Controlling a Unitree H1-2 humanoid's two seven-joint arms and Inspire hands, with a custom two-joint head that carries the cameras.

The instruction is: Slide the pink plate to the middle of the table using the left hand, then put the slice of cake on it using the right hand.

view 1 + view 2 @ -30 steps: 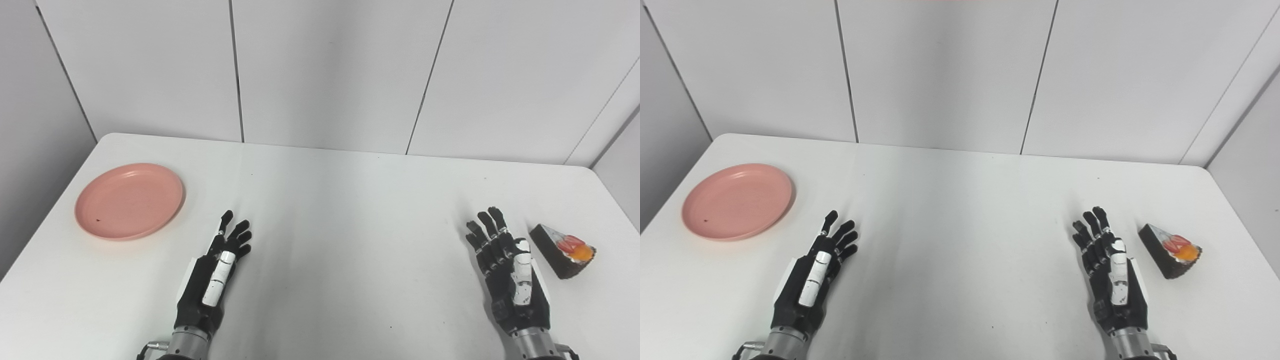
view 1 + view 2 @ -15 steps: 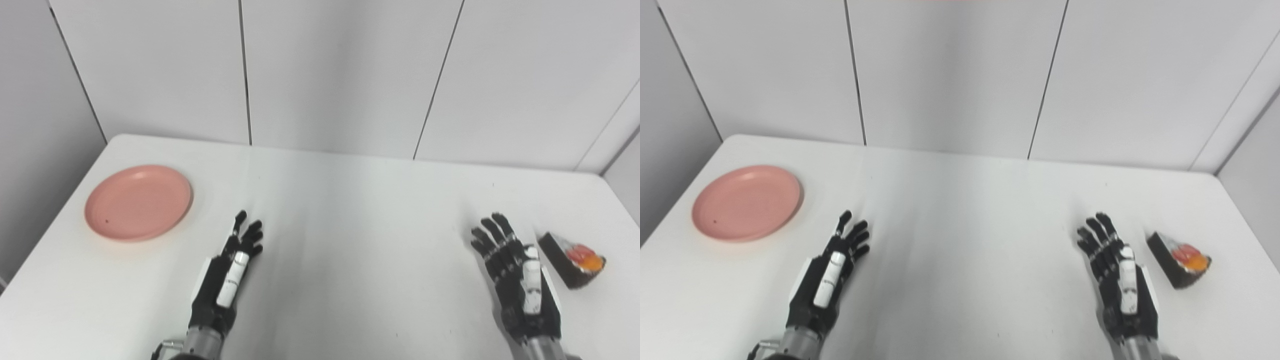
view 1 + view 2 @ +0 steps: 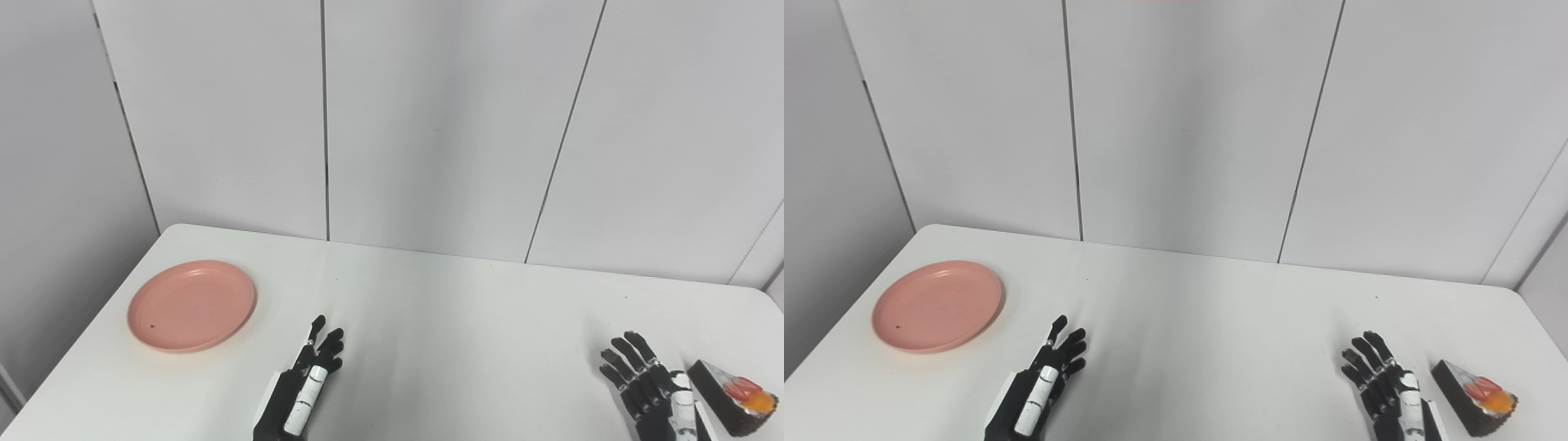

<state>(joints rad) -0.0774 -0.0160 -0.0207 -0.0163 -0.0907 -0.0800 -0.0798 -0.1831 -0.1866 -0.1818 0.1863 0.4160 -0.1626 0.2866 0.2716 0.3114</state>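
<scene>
A: Left eye view first. Surface and room?

B: White table with rounded far corners, backed by pale grey wall panels with dark vertical seams. A grey side wall closes the left.

A: Task things?

B: Pink plate, round, shallow rim, one small dark speck on it, lies at the table's left side, well apart from the middle. Slice of cake, a dark wedge with white icing and red-orange topping, sits at the far right near the bottom edge.

A: Hands?

B: Left hand, black with a white thumb segment, is low over the table, fingers extended and slightly spread, holding nothing; near the plate, not touching it. Right hand is also spread and empty, just beside the cake; contact I cannot tell. Its palm is cut by the frame.

A: Right eye view?

B: Same layout, shifted left. The plate is clear of the left hand. A narrow strip of table shows between the right hand and the cake, plainer than in the other view. More tabletop lies right of the cake, and a right side wall shows.
</scene>
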